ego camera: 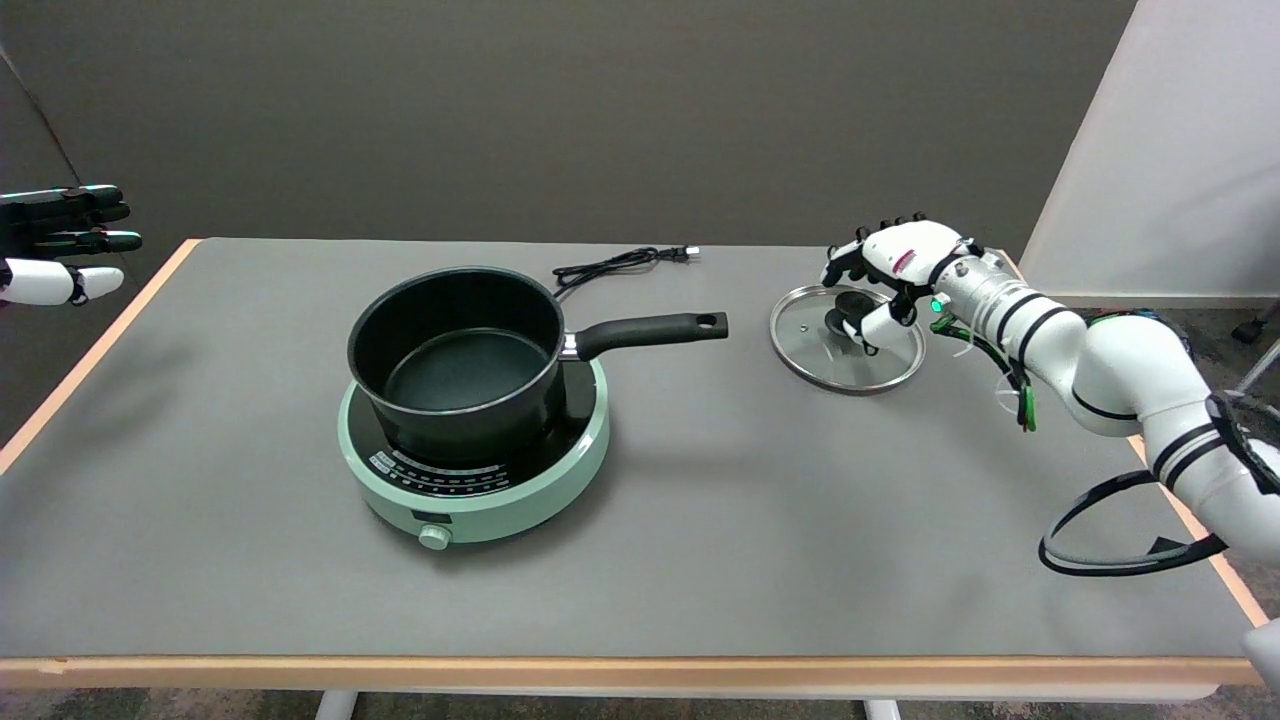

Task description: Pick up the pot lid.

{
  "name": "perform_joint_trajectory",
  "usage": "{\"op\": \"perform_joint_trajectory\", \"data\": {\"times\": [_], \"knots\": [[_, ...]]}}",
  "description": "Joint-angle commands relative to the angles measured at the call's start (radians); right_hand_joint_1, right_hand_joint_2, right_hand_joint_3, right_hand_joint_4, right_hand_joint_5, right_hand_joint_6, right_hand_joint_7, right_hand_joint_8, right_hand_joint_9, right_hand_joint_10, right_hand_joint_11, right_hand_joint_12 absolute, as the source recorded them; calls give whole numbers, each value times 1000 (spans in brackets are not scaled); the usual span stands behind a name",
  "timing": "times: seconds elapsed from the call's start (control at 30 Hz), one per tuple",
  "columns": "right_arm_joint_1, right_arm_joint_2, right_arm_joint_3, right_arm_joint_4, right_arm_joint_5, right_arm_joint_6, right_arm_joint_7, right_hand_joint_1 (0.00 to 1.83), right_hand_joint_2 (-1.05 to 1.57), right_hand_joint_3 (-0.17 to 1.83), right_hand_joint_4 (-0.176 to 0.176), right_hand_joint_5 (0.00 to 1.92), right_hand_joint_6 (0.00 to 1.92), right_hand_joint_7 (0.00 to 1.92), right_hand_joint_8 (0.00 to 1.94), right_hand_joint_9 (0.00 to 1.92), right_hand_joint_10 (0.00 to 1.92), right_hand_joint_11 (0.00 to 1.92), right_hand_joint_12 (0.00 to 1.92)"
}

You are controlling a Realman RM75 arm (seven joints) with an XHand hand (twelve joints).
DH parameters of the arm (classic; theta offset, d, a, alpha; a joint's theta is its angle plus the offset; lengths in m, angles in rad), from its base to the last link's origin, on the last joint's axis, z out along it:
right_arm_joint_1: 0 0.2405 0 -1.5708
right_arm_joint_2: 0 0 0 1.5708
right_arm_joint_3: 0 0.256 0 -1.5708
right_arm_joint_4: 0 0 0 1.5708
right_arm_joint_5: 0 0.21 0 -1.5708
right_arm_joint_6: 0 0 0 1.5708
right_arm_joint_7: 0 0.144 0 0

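Note:
The pot lid (812, 352), clear glass with a metal rim and a black knob (843, 318), lies flat on the grey table to the right of the pot. My right hand (893, 270) hovers over the lid's far right part. Its fingers curve down over the far rim, and its thumb (872, 326) points down right beside the knob. The knob sits in the gap between thumb and fingers, and they do not look closed on it. The black pot (455, 360) stands without a lid on the green cooker (520, 470).
The pot's long black handle (650, 331) points right toward the lid. A black power cord (620, 263) lies behind the pot. The idle left hand (60, 245) hangs at the upper left. The table's right edge (1200, 530) runs under my right forearm.

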Motion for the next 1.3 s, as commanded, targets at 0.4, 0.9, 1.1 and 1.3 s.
{"op": "perform_joint_trajectory", "data": {"times": [0.4,0.9,1.1,1.3], "knots": [[70,-33,-40,-101,-13,-2,0,885,547,1026,146,458,207,615,220,673,571,447,916],[91,-41,-60,-136,-13,0,0,894,557,1017,162,508,246,631,212,682,560,438,906],[91,-35,-60,-137,-13,-2,0,942,563,983,176,564,268,650,209,703,532,434,922],[92,-29,-60,-141,-13,-3,0,950,579,971,176,594,306,666,211,711,531,440,933]]}}
